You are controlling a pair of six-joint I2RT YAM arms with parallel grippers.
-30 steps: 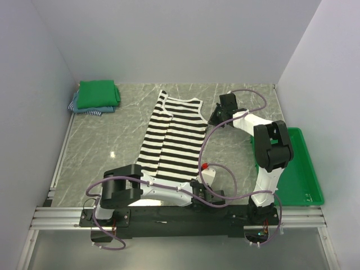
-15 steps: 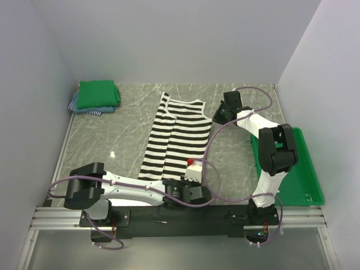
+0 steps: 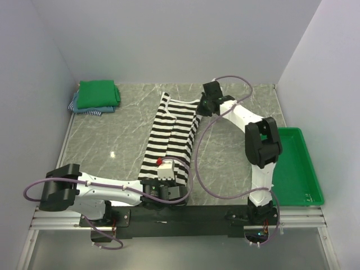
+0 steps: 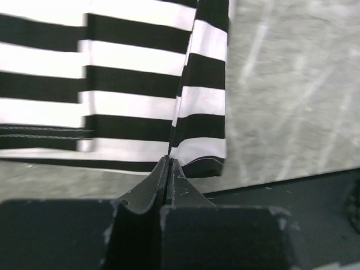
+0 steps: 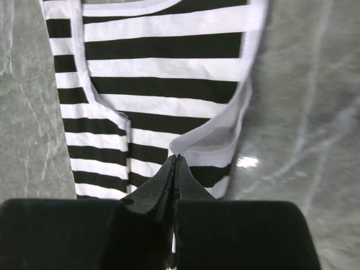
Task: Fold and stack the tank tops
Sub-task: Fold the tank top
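The black-and-white striped tank top [image 3: 169, 132] lies lengthwise mid-table, its right side lifted and folded over to the left. My left gripper [image 3: 170, 169] is at the near hem. In the left wrist view it [image 4: 169, 160] is shut on the hem's corner of the striped top [image 4: 140, 84]. My right gripper [image 3: 199, 111] is at the far end. The right wrist view shows it [image 5: 176, 157] shut on the white armhole trim of the top [image 5: 163, 73]. A folded bright green tank top [image 3: 98, 93] rests on a folded bluish one [image 3: 84, 110] at the back left.
A rigid green tray [image 3: 295, 163] sits at the right edge of the table, beside the right arm's base. White walls close in the left, back and right. The black base rail [image 3: 180, 216] runs along the near edge.
Both grippers have swept left with the striped top's right edge, so the top now lies narrower, folded over itself. The left arm has stretched out to the left.
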